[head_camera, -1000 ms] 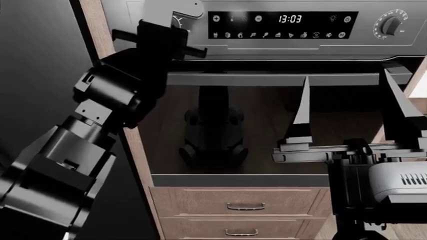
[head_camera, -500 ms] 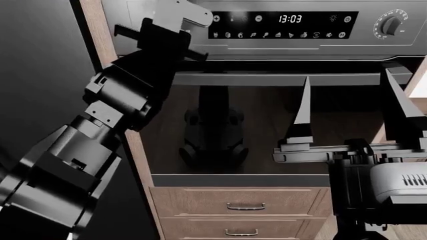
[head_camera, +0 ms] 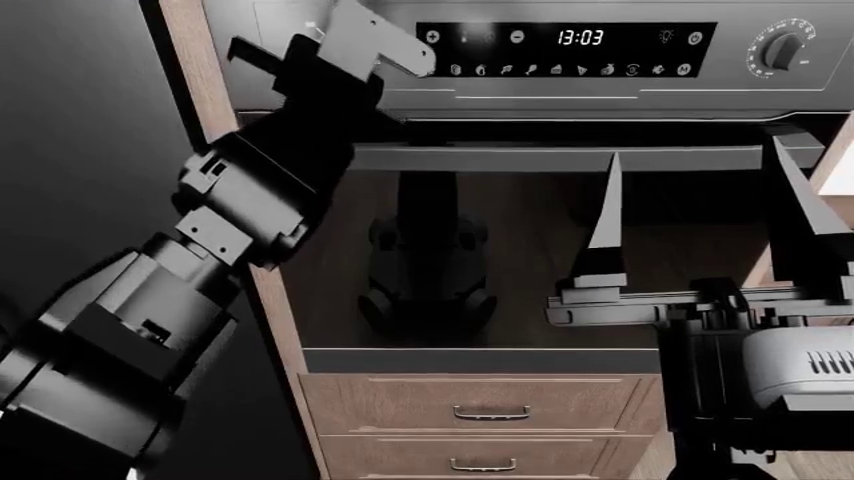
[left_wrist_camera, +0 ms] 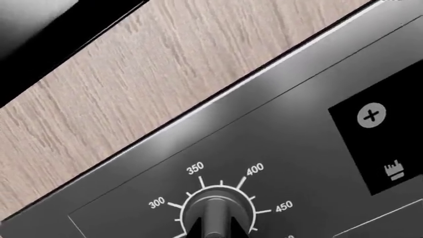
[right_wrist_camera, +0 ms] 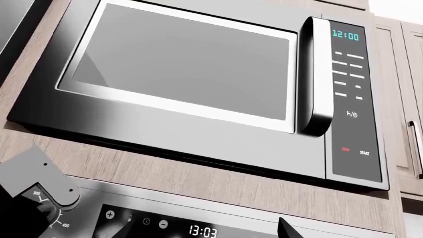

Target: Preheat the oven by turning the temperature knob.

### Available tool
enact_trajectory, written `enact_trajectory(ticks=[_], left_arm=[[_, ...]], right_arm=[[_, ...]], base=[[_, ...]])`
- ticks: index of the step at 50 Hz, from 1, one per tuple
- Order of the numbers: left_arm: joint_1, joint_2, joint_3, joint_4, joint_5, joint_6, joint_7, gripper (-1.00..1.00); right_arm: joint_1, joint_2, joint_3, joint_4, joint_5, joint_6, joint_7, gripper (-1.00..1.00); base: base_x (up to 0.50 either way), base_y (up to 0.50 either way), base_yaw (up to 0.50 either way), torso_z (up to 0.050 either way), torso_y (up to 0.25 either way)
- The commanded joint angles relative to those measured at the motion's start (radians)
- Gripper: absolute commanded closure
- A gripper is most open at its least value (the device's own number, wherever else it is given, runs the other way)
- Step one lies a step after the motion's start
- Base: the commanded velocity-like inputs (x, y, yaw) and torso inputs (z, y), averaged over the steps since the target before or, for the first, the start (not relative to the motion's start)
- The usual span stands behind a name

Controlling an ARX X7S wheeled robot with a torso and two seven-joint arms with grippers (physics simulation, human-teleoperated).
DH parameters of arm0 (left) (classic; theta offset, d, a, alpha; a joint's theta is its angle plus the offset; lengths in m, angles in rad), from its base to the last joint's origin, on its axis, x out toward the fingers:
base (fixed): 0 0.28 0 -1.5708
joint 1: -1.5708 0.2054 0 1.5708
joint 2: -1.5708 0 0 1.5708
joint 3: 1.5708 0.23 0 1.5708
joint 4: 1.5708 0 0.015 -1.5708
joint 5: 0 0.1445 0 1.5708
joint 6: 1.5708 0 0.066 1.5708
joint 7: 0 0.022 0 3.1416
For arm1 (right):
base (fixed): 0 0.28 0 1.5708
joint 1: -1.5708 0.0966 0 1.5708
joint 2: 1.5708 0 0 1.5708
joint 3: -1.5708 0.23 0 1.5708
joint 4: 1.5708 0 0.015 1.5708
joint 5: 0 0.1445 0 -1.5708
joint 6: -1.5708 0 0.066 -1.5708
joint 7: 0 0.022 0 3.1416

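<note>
From the head view we see the left end effector raised against the left end of the oven control panel and covering the temperature knob there, so we cannot tell whether it is open or closed. The left wrist view shows us that temperature knob most clearly: a dark-steel dial with a raised bar ridge, ringed by white numerals 300, 350, 400 and 450. To the right, our right end effector hangs open before the dark glass door, while its wrist view alone reveals a microwave above the oven.
</note>
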Motion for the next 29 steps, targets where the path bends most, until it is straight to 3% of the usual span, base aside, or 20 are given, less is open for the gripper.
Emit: enact_trajectory(ticks=[1, 29], left_arm=[[0.004, -0.012, 0.060, 0.006, 0.089, -0.023, -0.013, 1.00], [0.012, -0.002, 0.184, -0.031, 0.202, -0.006, -0.036, 1.00]], right_arm=[[0.001, 0.002, -0.001, -0.001, 0.000, 0.000, 0.003, -1.00], [0.004, 0.004, -0.009, 0.005, -0.001, -0.006, 0.005, -1.00]], base=[[0.00, 0.00, 0.00, 0.000, 0.000], [0.00, 0.00, 0.00, 0.000, 0.000]])
